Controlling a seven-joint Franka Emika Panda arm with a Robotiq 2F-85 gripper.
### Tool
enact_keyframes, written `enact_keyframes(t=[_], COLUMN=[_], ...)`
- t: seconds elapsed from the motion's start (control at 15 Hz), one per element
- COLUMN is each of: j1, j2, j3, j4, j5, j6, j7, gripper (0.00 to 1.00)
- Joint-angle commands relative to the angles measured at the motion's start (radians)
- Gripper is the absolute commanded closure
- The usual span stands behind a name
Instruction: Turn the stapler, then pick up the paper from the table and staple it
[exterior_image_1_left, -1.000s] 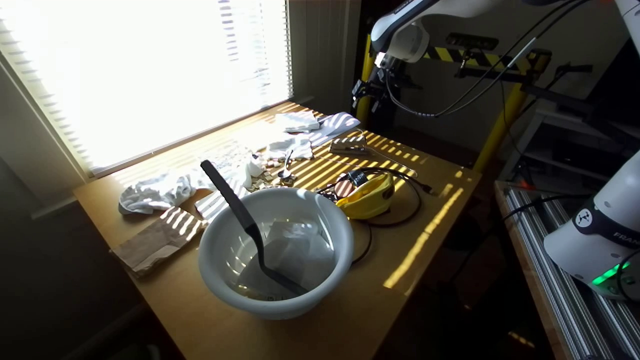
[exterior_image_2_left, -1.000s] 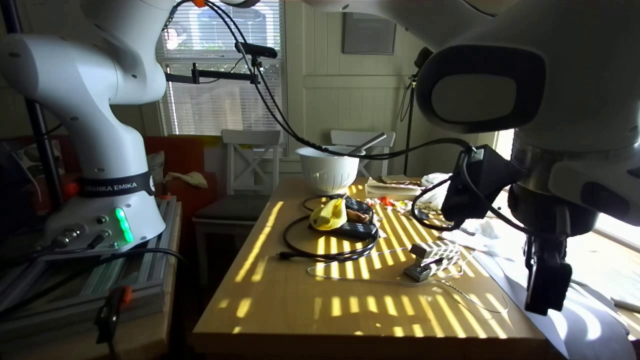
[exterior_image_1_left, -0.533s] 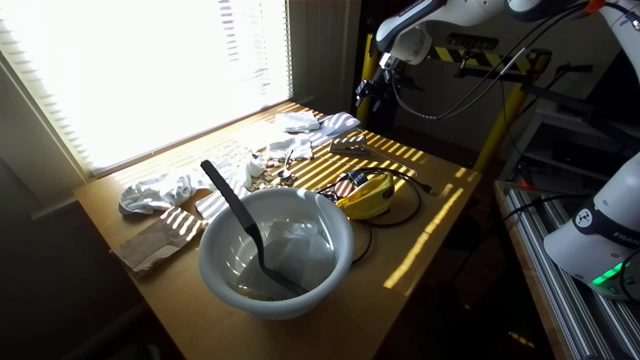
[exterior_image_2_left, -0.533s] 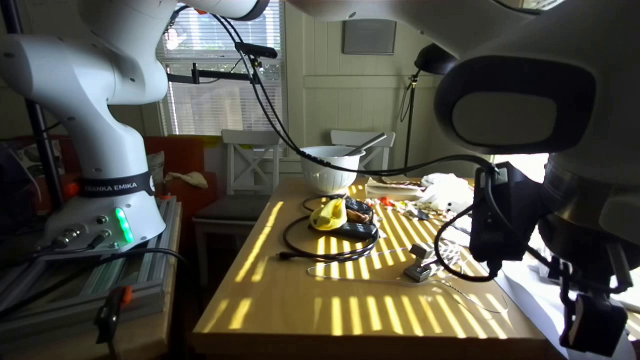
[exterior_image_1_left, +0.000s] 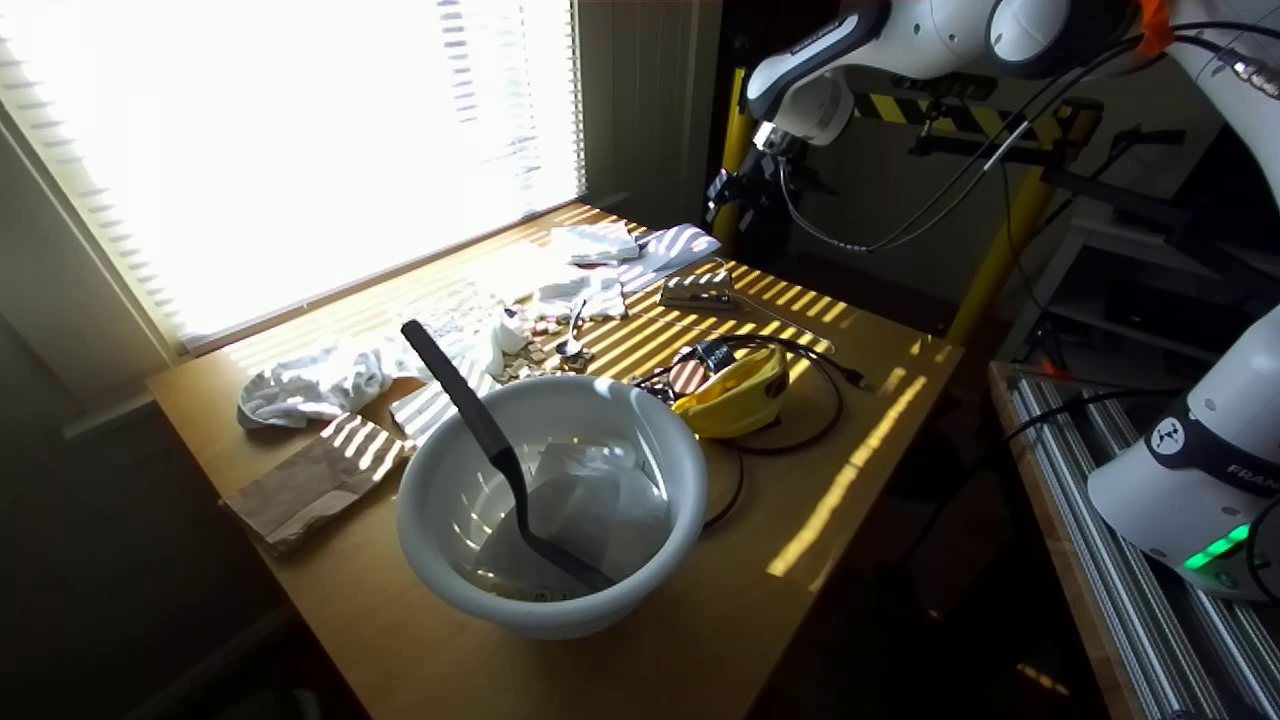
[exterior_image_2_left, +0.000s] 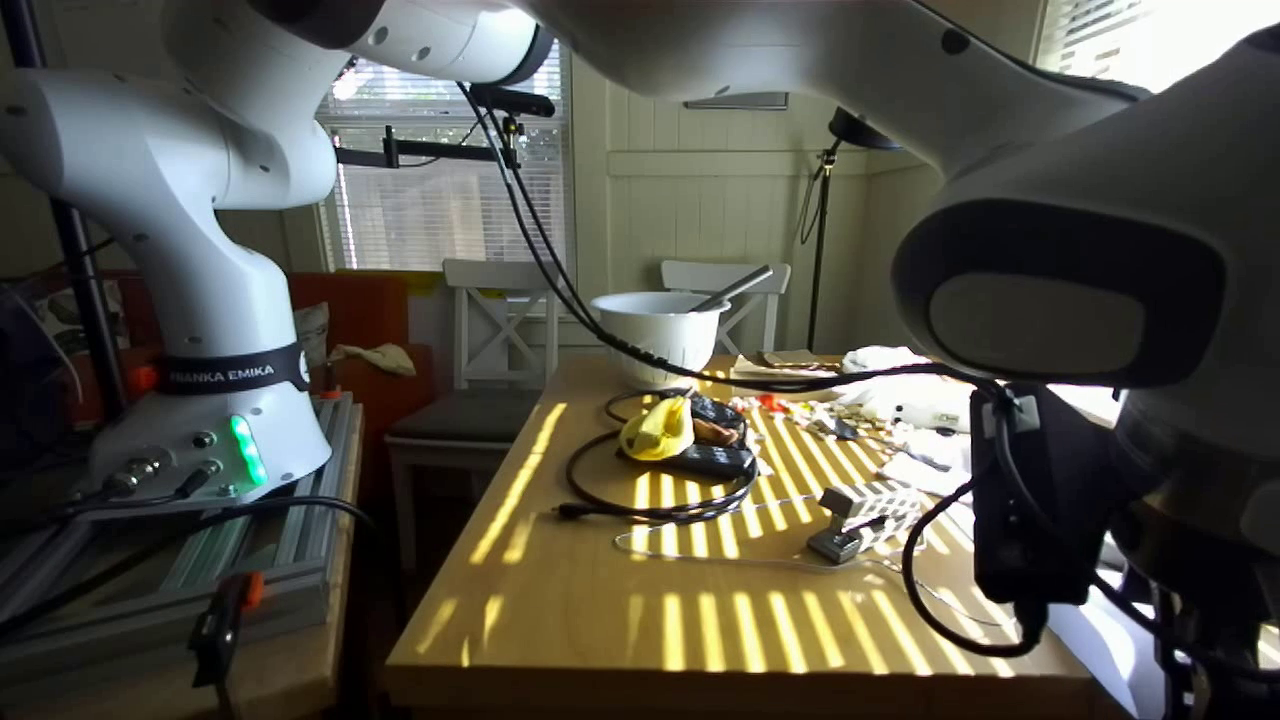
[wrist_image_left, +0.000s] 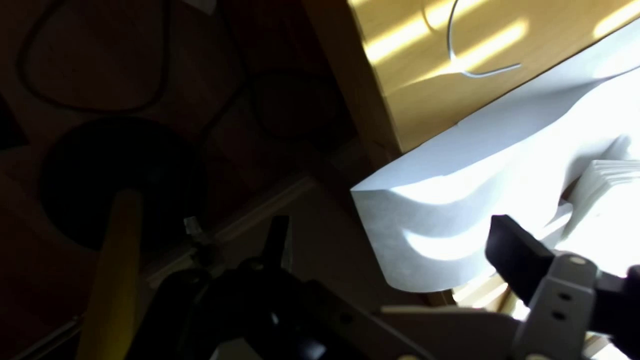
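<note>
The stapler (exterior_image_2_left: 868, 513) rests on the wooden table (exterior_image_2_left: 560, 620), crossed by bars of sunlight, and a thin wire (wrist_image_left: 492, 72) lies close by it. Near the stapler, on the side away from the white bowl (exterior_image_1_left: 565, 622), lies the paper (wrist_image_left: 500, 185), a pale sheet along the table's edge. The wrist view shows one end of this sheet bending out past the table's corner. A white folded stack (wrist_image_left: 605, 200) sits on the sheet or right against it; which of the two cannot be told.

The gripper (wrist_image_left: 390, 222) hangs in the air on the paper's side of the stapler, higher than it and well apart. Its two black fingers (wrist_image_left: 515, 255) stand spread wide, and in the wrist view the paper shows beyond the gap between them.

Between the stapler and the bowl, in both exterior views, lies a yellow item (exterior_image_2_left: 657, 432) with a black cable (exterior_image_2_left: 640, 516) looped around it. The bowl itself stands well apart from the stapler, and a dark-handled spatula (exterior_image_1_left: 488, 435) leans in it, its handle rising past the rim. Small scattered pieces (exterior_image_1_left: 515, 368) and a spoon (exterior_image_1_left: 569, 347) lie between the stapler and the white cloth bundles (exterior_image_1_left: 315, 388), which sit well apart from it, on the window (exterior_image_1_left: 300, 150) side. Also well apart from the stapler, a flat brown napkin (exterior_image_1_left: 310, 490) lies on the table, partly striped with light.
</note>
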Motion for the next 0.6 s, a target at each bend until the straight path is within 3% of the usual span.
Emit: enact_keyframes(t=[0.0,0.53], j1=[-0.026,-0.038], j2=[0.027,0.09], j3=[0.03,0.085], j4=[0.026,0.062], j5=[0.026,0.02], j6=[-0.022,0.007], j7=[-0.021,-0.046], gripper=[0.0,0.0])
